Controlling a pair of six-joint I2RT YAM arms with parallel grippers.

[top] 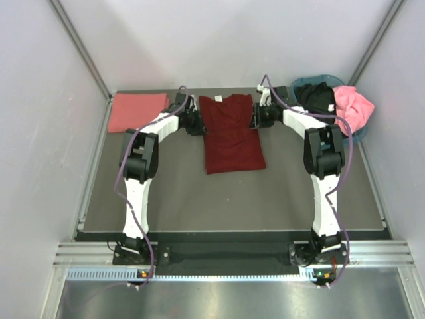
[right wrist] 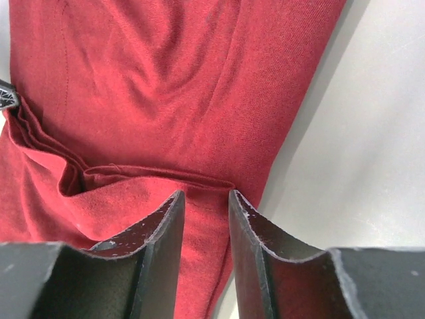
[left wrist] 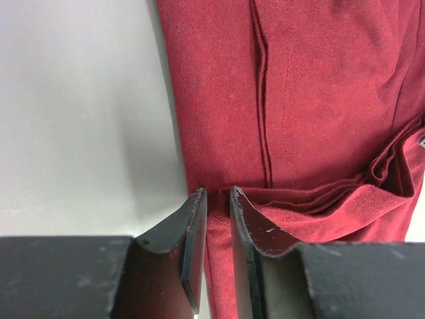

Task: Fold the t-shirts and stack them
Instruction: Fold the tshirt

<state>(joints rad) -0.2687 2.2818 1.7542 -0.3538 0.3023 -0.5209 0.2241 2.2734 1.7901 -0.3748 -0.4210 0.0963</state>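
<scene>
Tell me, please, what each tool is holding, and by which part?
The left tool and the right tool each straddle a side edge of the maroon t-shirt near its sleeves; whether either actually grips cannot be told.

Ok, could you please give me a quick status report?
Left gripper and right gripper straddling the maroon t-shirt's side edges. Shirt flat, sleeves folded in. Nothing blocking.

The left arm and the right arm have white link casings with bulky black joint housings, and a thin purple cable loops loosely along each. The left gripper and the right gripper end in matte black, wedge-shaped fingers. These taper to thin tips with edges scuffed and flecked pale.
</scene>
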